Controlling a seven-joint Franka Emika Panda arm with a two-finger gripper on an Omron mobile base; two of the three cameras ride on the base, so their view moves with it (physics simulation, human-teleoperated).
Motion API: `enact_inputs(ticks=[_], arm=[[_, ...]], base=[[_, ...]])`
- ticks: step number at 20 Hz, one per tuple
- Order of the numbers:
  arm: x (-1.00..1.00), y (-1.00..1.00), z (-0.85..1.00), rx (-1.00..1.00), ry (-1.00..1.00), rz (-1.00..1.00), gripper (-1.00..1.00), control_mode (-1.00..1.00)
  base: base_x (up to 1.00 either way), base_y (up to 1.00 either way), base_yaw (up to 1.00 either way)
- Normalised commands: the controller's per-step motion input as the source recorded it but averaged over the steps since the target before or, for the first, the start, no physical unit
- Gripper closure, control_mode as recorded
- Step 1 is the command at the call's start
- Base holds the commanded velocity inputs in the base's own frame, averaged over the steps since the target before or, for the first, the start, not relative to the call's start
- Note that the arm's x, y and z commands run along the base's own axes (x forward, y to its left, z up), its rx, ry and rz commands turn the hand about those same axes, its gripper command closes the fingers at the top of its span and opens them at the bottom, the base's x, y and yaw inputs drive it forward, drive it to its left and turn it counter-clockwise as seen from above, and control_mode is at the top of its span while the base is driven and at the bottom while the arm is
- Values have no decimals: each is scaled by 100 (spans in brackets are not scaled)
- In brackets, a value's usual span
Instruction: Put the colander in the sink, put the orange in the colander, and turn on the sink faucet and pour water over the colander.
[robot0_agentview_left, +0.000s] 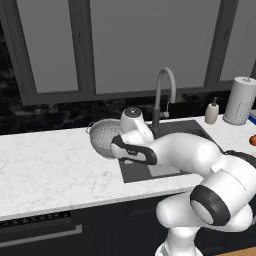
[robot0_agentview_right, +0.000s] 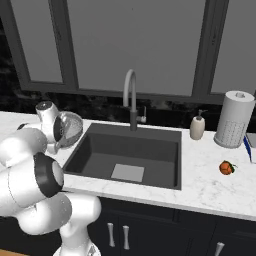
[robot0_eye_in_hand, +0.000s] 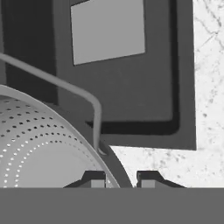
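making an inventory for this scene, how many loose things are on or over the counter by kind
colander: 1
orange: 1
soap-pump bottle: 1
paper towel roll: 1
blue-edged object: 1
total: 5

Colander (robot0_agentview_right: 68, 129) tilted beside sink (robot0_agentview_right: 150, 145), orange (robot0_agentview_right: 226, 168) on counter

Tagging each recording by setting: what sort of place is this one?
A rendered home kitchen, most likely: a dark recessed sink with a gooseneck faucet in a white marble counter, and a paper towel roll under the windows.
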Motion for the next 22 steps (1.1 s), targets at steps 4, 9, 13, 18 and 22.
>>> enact_inputs(ticks=[4, 9, 13, 18, 22], arm=[[-57, -98, 31, 0, 15, -19, 100, -100], [-14, -96, 30, -1, 27, -6, 100, -100], [-8, -77, 31, 0, 21, 2, 100, -100], [-9, -56, 20, 0, 7, 16, 100, -100], [-4, -58, 0, 6, -11, 18, 100, -100]], base=[[0, 0, 0], [0, 0, 0], [0, 0, 0], [0, 0, 0], [0, 0, 0]])
